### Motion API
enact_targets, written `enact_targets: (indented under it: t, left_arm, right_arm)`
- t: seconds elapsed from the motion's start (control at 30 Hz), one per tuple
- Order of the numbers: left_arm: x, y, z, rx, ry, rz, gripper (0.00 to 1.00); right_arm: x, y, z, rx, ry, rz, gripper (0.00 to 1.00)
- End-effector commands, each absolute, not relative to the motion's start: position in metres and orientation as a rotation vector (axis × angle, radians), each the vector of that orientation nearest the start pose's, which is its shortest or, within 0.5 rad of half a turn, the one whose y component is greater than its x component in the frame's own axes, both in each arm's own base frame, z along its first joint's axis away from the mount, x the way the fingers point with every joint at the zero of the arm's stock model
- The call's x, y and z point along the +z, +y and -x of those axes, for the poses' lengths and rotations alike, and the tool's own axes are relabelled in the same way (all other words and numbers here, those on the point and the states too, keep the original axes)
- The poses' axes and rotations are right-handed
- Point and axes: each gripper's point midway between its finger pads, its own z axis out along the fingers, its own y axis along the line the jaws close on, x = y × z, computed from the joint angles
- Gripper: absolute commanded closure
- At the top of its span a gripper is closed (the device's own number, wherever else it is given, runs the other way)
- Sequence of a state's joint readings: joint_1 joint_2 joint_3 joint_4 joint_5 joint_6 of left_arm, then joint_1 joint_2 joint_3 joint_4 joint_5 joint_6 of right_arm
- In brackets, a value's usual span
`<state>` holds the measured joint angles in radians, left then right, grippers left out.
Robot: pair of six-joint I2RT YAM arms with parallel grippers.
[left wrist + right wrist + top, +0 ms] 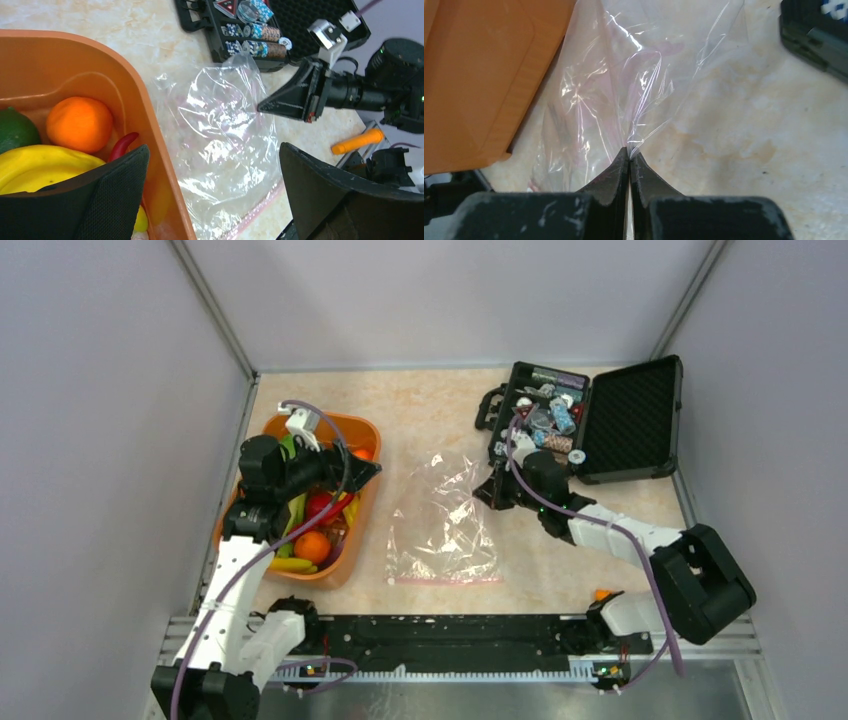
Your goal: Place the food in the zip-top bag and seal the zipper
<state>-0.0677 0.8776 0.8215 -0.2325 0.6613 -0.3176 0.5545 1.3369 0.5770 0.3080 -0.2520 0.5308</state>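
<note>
The food lies in the orange tub at the left: an orange, a yellow banana, a red chilli and a green piece. The clear zip-top bag lies flat beside the tub with no food in it. Its pink zipper runs along the near edge. My left gripper is open and empty over the tub's right rim. My right gripper is shut on the bag's right edge and lifts it slightly; it also shows in the top view.
An open black hard case with grey-blue chips stands at the back right, just behind my right gripper. A small orange object lies near the right arm's base. Grey walls close in the left, right and back sides.
</note>
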Motion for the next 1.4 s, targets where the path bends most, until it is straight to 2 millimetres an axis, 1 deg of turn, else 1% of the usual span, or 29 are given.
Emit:
enact_targets:
  t: [0.0, 0.07, 0.1, 0.2, 0.23, 0.3, 0.37, 0.4, 0.43, 0.5, 0.53, 0.57, 0.6, 0.63, 0.67, 0.7, 0.77, 0.8, 0.87, 0.9, 1.0, 1.07, 1.13, 1.17, 1.23, 1.3, 1.37]
  left_arm:
    - [0.288, -0.15, -0.275, -0.867, 1.787, -0.338, 0.01]
    - [0.286, -0.156, -0.273, -0.869, 1.792, -0.362, 0.01]
    - [0.284, -0.159, -0.272, -0.864, 1.801, -0.369, 0.01]
    - [0.279, -0.165, -0.268, -0.85, 1.825, -0.377, 0.01]
    - [0.278, -0.166, -0.267, -0.851, 1.829, -0.376, 0.01]
    - [0.275, -0.164, -0.264, -0.835, 1.835, -0.363, 0.01]
    - [0.273, -0.159, -0.264, -0.803, 1.829, -0.351, 0.01]
    - [0.272, -0.157, -0.264, -0.791, 1.828, -0.347, 0.01]
    - [0.271, -0.156, -0.265, -0.783, 1.826, -0.345, 0.01]
    - [0.27, -0.156, -0.266, -0.778, 1.826, -0.339, 0.01]
    - [0.27, -0.157, -0.267, -0.783, 1.827, -0.339, 0.01]
    - [0.271, -0.158, -0.268, -0.792, 1.825, -0.339, 0.01]
    - [0.271, -0.159, -0.268, -0.803, 1.826, -0.34, 0.01]
    - [0.271, -0.161, -0.269, -0.814, 1.824, -0.339, 0.01]
    - [0.271, -0.162, -0.27, -0.819, 1.823, -0.34, 0.01]
    - [0.271, -0.162, -0.272, -0.821, 1.823, -0.336, 0.01]
    - [0.272, -0.162, -0.274, -0.82, 1.815, -0.329, 0.01]
    - [0.272, -0.162, -0.275, -0.821, 1.815, -0.325, 0.01]
    - [0.273, -0.161, -0.276, -0.815, 1.809, -0.316, 0.01]
    - [0.274, -0.161, -0.276, -0.811, 1.803, -0.314, 0.01]
    - [0.278, -0.156, -0.274, -0.778, 1.787, -0.305, 0.01]
    - [0.279, -0.15, -0.273, -0.745, 1.781, -0.288, 0.01]
    - [0.282, -0.145, -0.272, -0.718, 1.764, -0.271, 0.01]
    - [0.283, -0.142, -0.272, -0.703, 1.755, -0.26, 0.01]
    - [0.287, -0.136, -0.271, -0.67, 1.733, -0.228, 0.01]
    - [0.29, -0.128, -0.271, -0.639, 1.708, -0.184, 0.01]
    - [0.294, -0.123, -0.269, -0.623, 1.675, -0.155, 0.01]
  right_arm:
    - [0.121, 0.238, -0.322, 0.724, 2.123, 0.228, 1.0]
    - [0.118, 0.231, -0.337, 0.661, 2.157, 0.185, 1.0]
    - [0.121, 0.224, -0.347, 0.618, 2.146, 0.126, 1.0]
    - [0.125, 0.206, -0.361, 0.568, 2.105, -0.011, 1.0]
    - [0.126, 0.201, -0.361, 0.546, 2.098, -0.03, 0.96]
    - [0.129, 0.198, -0.357, 0.536, 2.08, 0.002, 0.73]
    - [0.133, 0.198, -0.35, 0.535, 2.072, 0.088, 0.53]
    - [0.138, 0.2, -0.344, 0.542, 2.069, 0.15, 0.47]
    - [0.146, 0.197, -0.34, 0.531, 2.054, 0.185, 0.44]
    - [0.158, 0.187, -0.333, 0.477, 2.039, 0.223, 0.41]
    - [0.165, 0.178, -0.333, 0.428, 2.022, 0.215, 0.38]
    - [0.168, 0.17, -0.328, 0.393, 2.022, 0.231, 0.33]
    - [0.175, 0.174, -0.32, 0.414, 1.998, 0.307, 0.32]
    - [0.181, 0.182, -0.311, 0.463, 1.966, 0.403, 0.32]
    - [0.187, 0.191, -0.301, 0.523, 1.938, 0.472, 0.35]
    - [0.192, 0.203, -0.29, 0.603, 1.915, 0.546, 0.36]
    - [0.191, 0.224, -0.272, 0.692, 1.899, 0.652, 0.38]
    - [0.187, 0.235, -0.262, 0.714, 1.9, 0.709, 0.39]
    - [0.173, 0.259, -0.244, 0.719, 1.894, 0.85, 0.41]
    - [0.165, 0.269, -0.238, 0.689, 1.877, 0.939, 0.41]
    - [0.14, 0.292, -0.222, 0.617, 1.815, 1.184, 0.4]
    - [0.134, 0.303, -0.209, 0.626, 1.72, 1.33, 0.39]
    - [0.132, 0.312, -0.198, 0.66, 1.598, 1.439, 0.39]
    - [0.134, 0.317, -0.198, 0.657, 1.537, 1.454, 0.39]
    - [0.134, 0.319, -0.202, 0.634, 1.482, 1.446, 0.4]
    - [0.127, 0.319, -0.205, 0.604, 1.47, 1.473, 0.41]
    - [0.116, 0.318, -0.203, 0.589, 1.46, 1.555, 0.41]
